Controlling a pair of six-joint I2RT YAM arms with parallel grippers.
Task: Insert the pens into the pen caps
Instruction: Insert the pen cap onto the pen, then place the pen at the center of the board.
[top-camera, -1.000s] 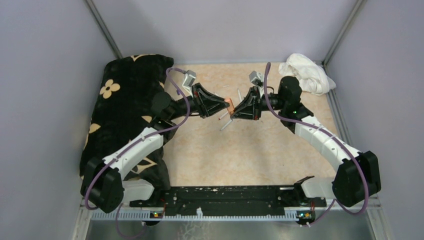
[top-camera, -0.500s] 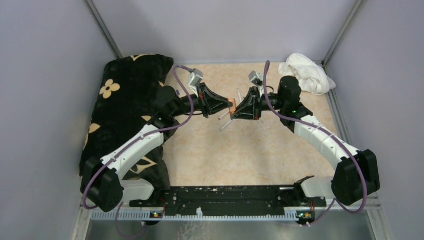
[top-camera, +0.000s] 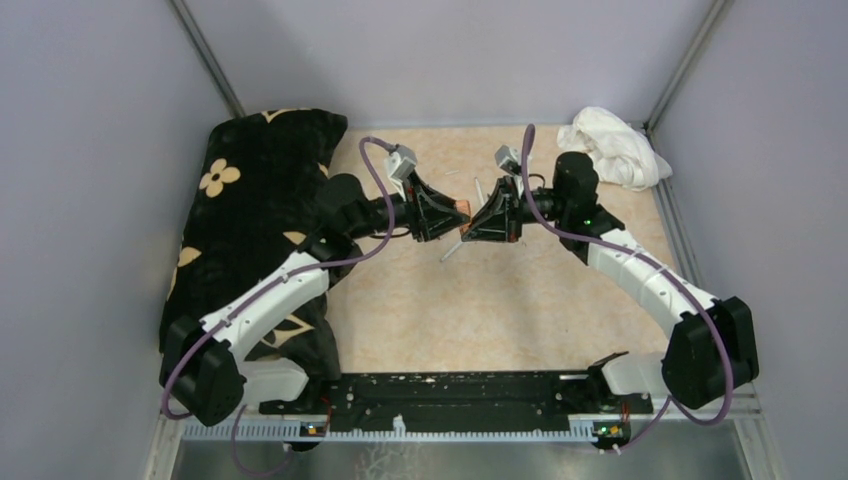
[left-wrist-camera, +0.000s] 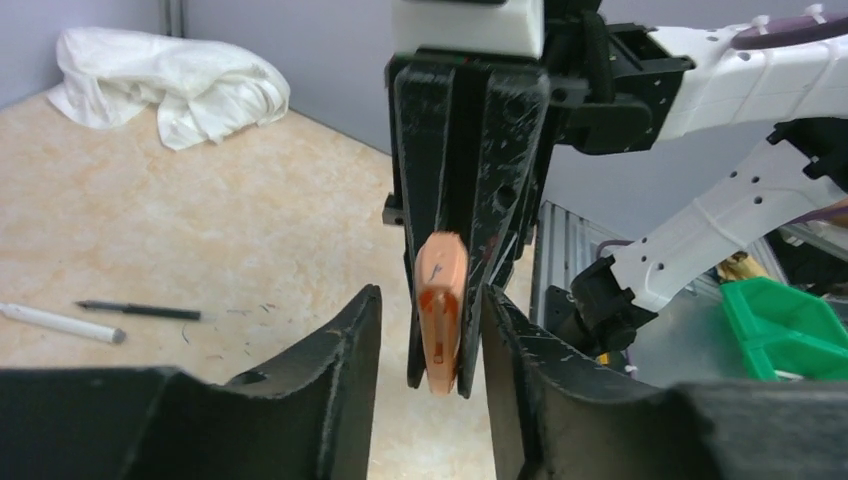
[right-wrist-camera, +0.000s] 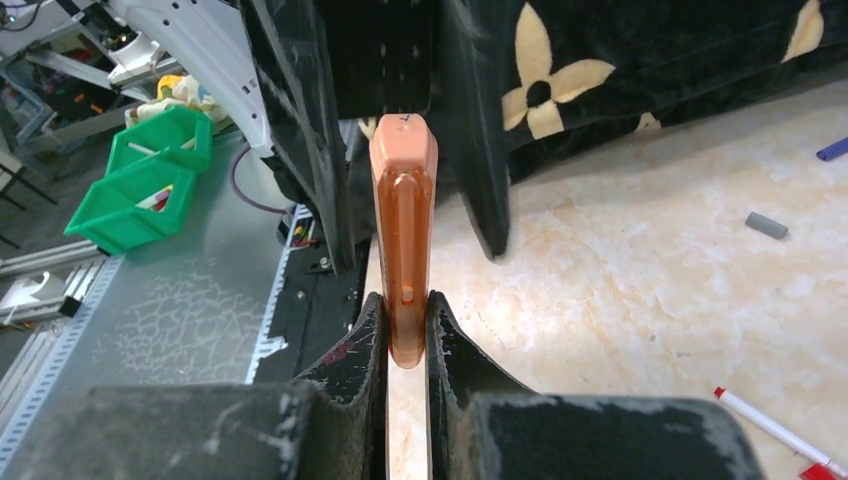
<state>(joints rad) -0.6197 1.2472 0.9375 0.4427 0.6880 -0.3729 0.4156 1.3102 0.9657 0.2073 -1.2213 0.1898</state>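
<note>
I have both arms meeting above the middle of the table (top-camera: 520, 300), their tips nose to nose. My right gripper (right-wrist-camera: 405, 305) is clamped on the highlighter (right-wrist-camera: 403, 230): both fingers (right-wrist-camera: 350, 365) press its orange body near one end, and the rest juts out towards the other arm. My left gripper (left-wrist-camera: 428, 300) stands apart, its two fingers (left-wrist-camera: 335, 340) straddling the free end of the highlighter. From the left wrist I see a clear gap on one side; on the other side the finger sits right next to the orange plastic, and I cannot tell whether it touches. From above, the highlighter shows only as a small orange spot between the two black grippers, held off the table. A white pen (left-wrist-camera: 60, 322) and a thin black pen (left-wrist-camera: 140, 311) lie near each other on the tabletop below. The right wrist view shows a grey cap (right-wrist-camera: 766, 225) lying alone, and a red-tipped pen (right-wrist-camera: 770, 430) nearer that camera. The black flowered cloth (top-camera: 260, 200) covers the left side of the table, and a white cloth (top-camera: 615, 145) is bunched in the far right corner.
</note>
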